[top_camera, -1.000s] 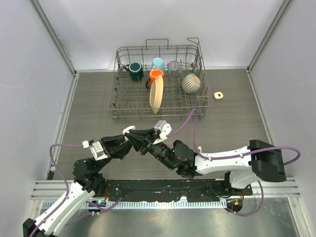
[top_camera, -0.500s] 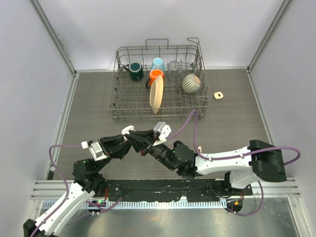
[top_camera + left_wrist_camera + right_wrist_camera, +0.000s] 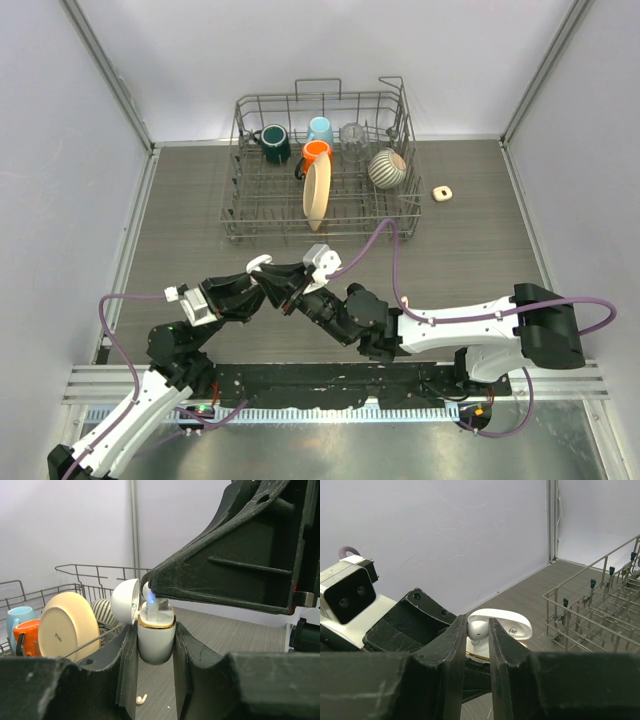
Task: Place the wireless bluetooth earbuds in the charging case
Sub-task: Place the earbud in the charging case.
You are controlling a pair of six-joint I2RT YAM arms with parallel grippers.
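Note:
My left gripper (image 3: 156,630) is shut on the white charging case (image 3: 156,642), held upright above the table with its lid (image 3: 125,601) swung open to the left. My right gripper (image 3: 478,626) is shut on a white earbud (image 3: 479,630) and holds it right over the case (image 3: 506,623). In the left wrist view the earbud's stem (image 3: 153,607) reaches down into the case's gold-rimmed opening. Another earbud (image 3: 141,698) lies on the table below the case. In the top view both grippers meet near the table's front middle (image 3: 298,290).
A wire dish rack (image 3: 245,215) with mugs, a plate and a striped bowl stands at the back. A small beige case (image 3: 443,192) lies to the right of the rack. A small white bit (image 3: 405,300) lies by the right arm.
My right gripper has stayed still over the case with the earbud. The left gripper holds the case where it was.

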